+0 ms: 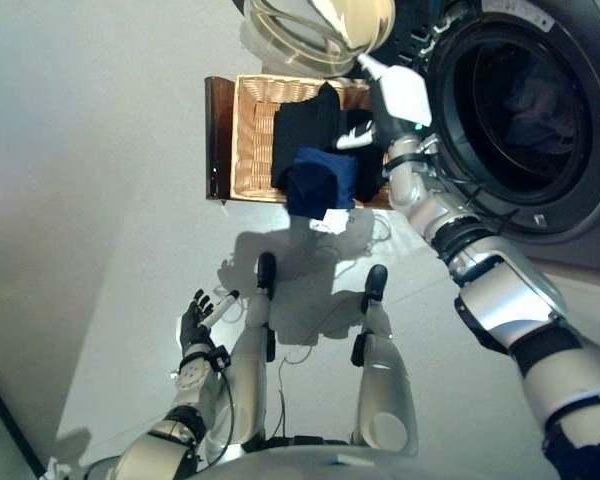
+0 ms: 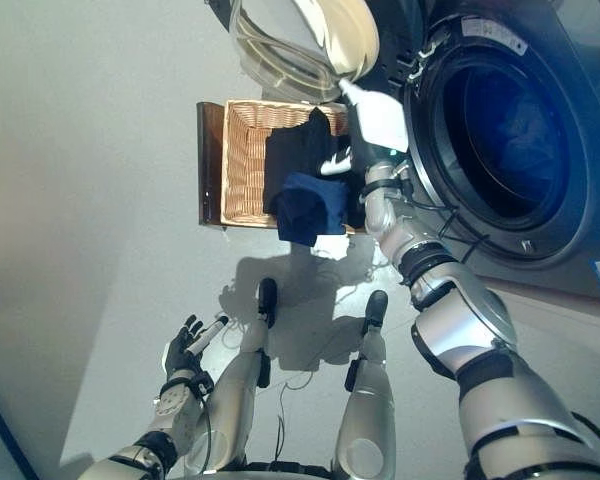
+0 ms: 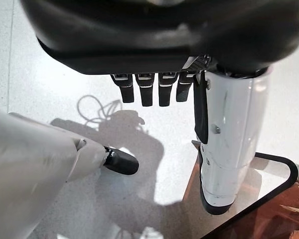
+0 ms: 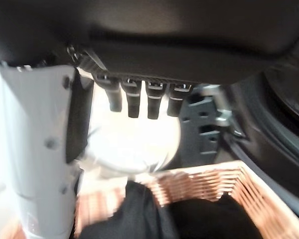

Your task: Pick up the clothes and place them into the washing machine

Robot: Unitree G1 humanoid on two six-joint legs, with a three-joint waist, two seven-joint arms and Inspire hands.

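Landmark: wicker basket [image 1: 252, 140], standing on a dark wooden board [image 1: 217, 135] on the pale floor [image 1: 100, 200].

Clothes: a pile of dark clothes [image 1: 315, 130] fills the half of the basket nearer the washing machine [image 1: 570, 60]. Black garments lie on top toward the basket's far rim; a navy blue piece [image 1: 320, 180] hangs over the basket's near edge. In the right wrist view the same black cloth [image 4: 189, 216] shows inside the woven wall [image 4: 214, 186].

Washing machine: it stands just beside the basket, on the side where the right arm reaches in. Its round door [image 1: 315, 30] is swung open and hangs above the basket's far rim. Inside the dark drum [image 1: 525, 110] something bluish shows, too dim to identify.

Right hand [image 1: 395, 100]: held over the clothes at the basket's machine-side edge, white-covered thumb pointing left across the clothes. Its wrist view shows fingers [image 4: 132, 102] straight and spread, holding nothing, with the cloth lying below them.

Left hand [image 1: 198, 320]: well away from the basket, low beside the robot, over bare floor. Fingers [image 3: 147, 92] loosely extended, empty.
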